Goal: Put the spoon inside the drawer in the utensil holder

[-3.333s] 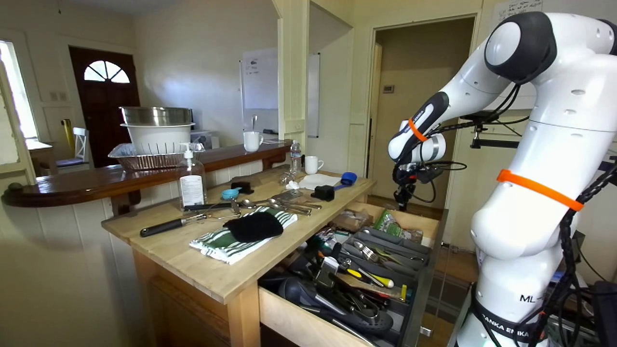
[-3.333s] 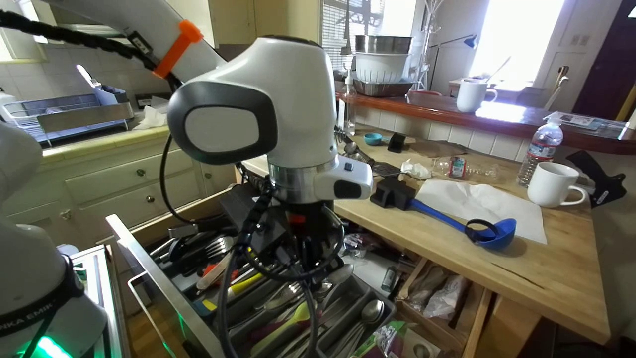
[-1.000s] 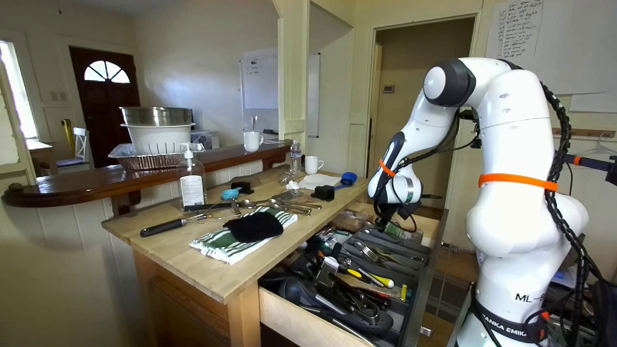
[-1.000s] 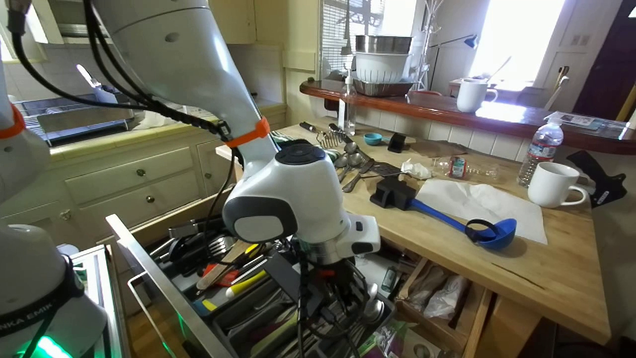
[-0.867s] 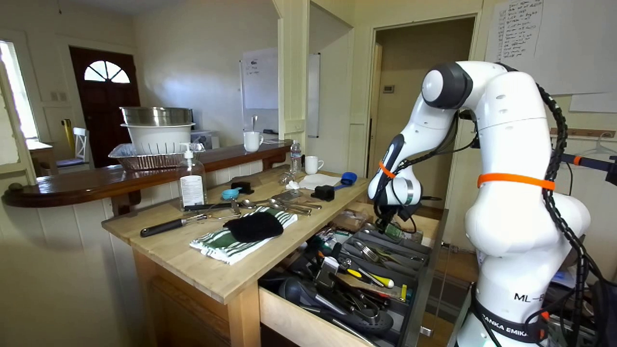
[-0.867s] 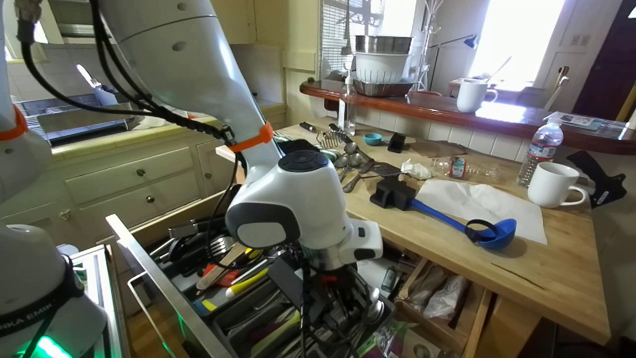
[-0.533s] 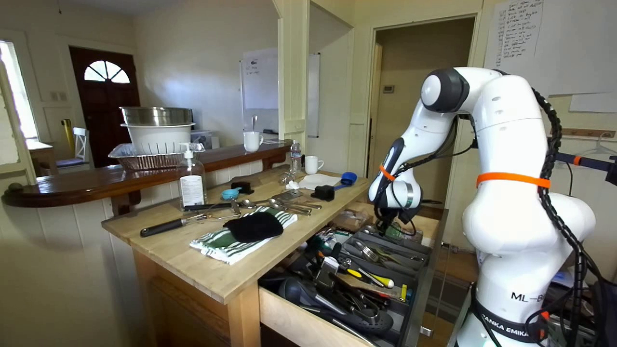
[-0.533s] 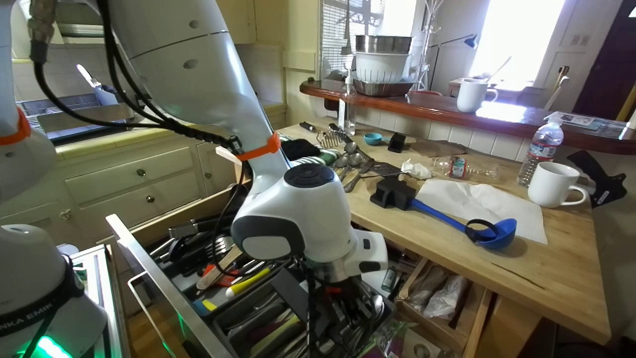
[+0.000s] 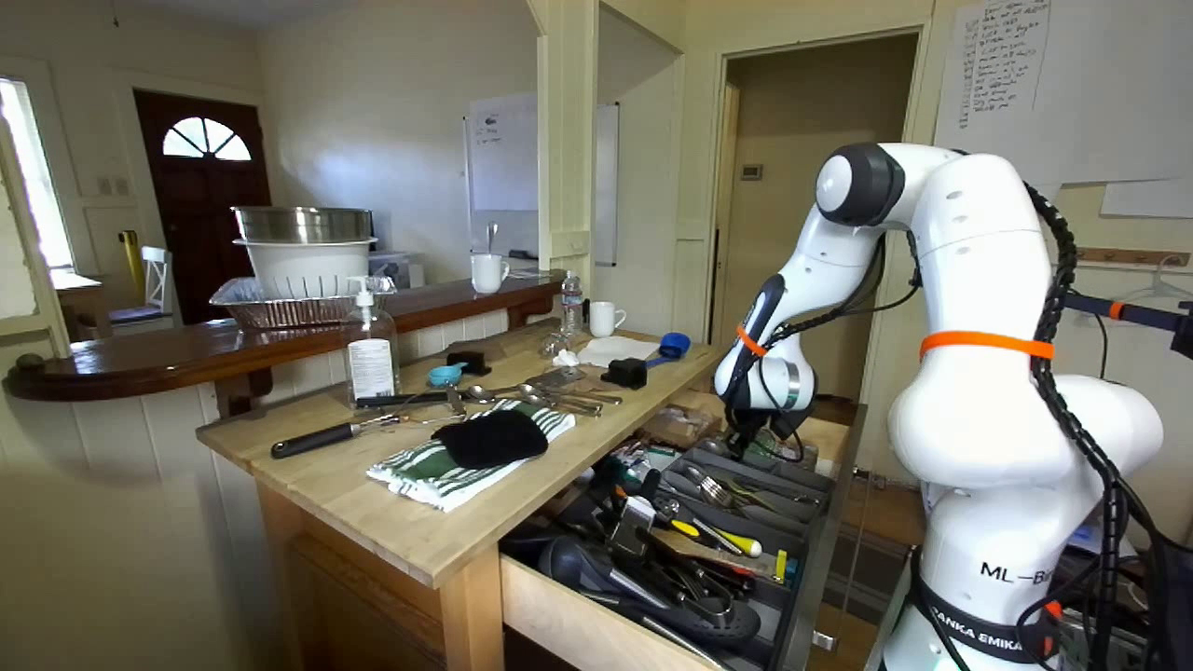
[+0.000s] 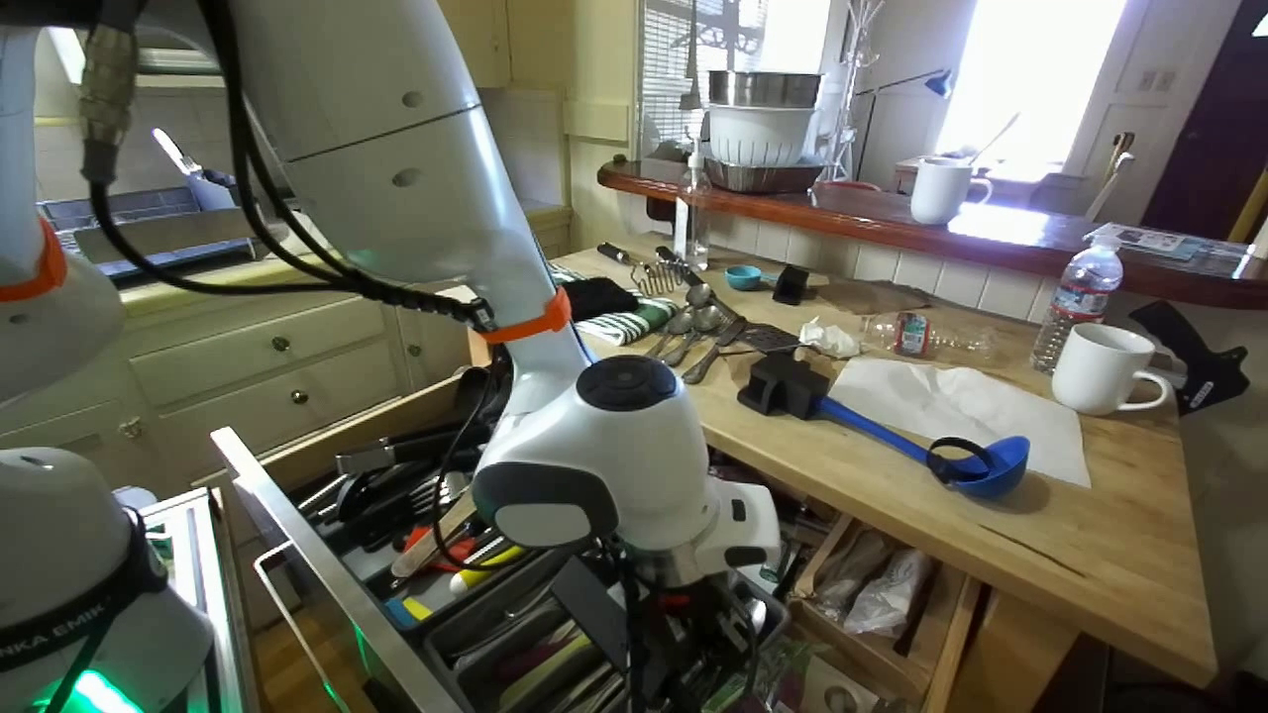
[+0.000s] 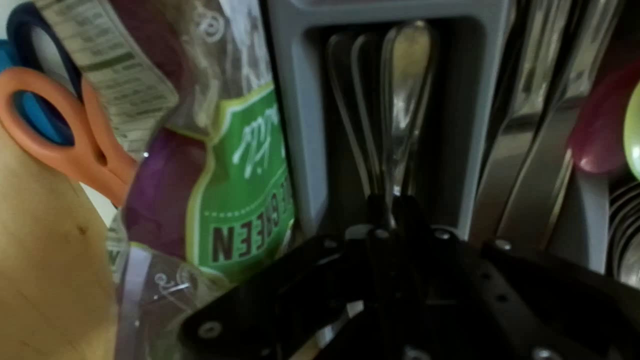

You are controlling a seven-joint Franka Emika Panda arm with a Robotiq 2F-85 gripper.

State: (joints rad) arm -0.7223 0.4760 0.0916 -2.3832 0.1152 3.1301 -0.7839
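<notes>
Both exterior views overlook the drawer (image 9: 569,615); the wrist view (closest) looks down inside.

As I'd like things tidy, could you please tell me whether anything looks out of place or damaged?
In an exterior view, a clear bottle lies on its side on the counter, as if tipped, whereas the water bottle stands upright. A dark line in the counter may be a crack.

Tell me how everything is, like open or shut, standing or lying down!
Drawer: pulled open
Utensil holder: holding utensils
Gripper: jaws close together, grip unclear
Water bottle: standing
Counter mug: standing
Ledge mug: standing
Blue ladle: lying down
Paper sheet: spread out
White tissue: crumpled
Striped towel: lying under black cloth
Cabinet drawers: shut
</notes>
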